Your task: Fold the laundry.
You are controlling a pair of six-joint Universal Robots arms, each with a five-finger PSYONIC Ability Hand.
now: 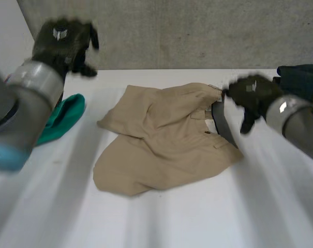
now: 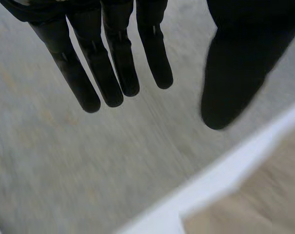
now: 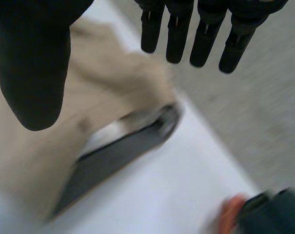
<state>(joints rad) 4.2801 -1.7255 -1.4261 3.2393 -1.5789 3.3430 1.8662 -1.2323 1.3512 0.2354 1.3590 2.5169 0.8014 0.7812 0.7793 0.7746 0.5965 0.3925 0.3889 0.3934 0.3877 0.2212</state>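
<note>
Centrally on the white table [image 1: 197,217], a pair of tan trousers [image 1: 166,139] is seen lying crumpled, with the dark-lined waistband [image 1: 222,121] turned toward the robot's right. The right hand [image 1: 252,95] is held just over that waistband, its fingers [image 3: 206,39] straight and spread from the thumb, with nothing grasped. The left hand [image 1: 63,41] is raised well clear of the cloth at the table's far left, its fingers [image 2: 113,68] likewise extended and empty. The step in hand is judged to be the first grasp before flattening. It would be done best if the waistband were pinched at one end by the right hand and the opposite edge taken by the left, so that the fabric can be drawn taut and smoothed before any fold is made. Counted on the table are one pair of trousers, one green cloth [image 1: 63,116] beside the left forearm, and one dark garment [image 1: 301,77] at the far right edge with an orange-red cloth next to it; two hands are in play.
</note>
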